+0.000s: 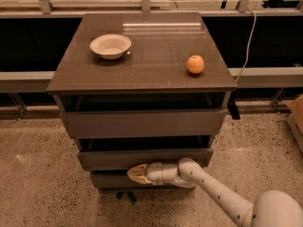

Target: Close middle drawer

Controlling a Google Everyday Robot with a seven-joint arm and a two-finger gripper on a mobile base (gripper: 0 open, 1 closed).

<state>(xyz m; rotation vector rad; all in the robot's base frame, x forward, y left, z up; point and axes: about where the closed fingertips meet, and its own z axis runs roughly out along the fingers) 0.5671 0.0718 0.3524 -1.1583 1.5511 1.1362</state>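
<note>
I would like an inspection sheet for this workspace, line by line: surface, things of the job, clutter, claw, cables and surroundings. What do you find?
Surface: cabinet top, dark and flat, with a bright streak near its back edge.
Job's things: middle drawer stands out a little, with a dark gap above its front; not yet shut.
Clutter: white bowl at back left of the top, orange at right, well apart. The top drawer also stands out.
Claw: claw is low, at the lower edge of the middle drawer's front, before the lowest drawer, pointing left; contact cannot be told.
Cables: pale cable hangs behind the cabinet's right side.
Surroundings: speckled floor; brown box at the right edge.
</note>
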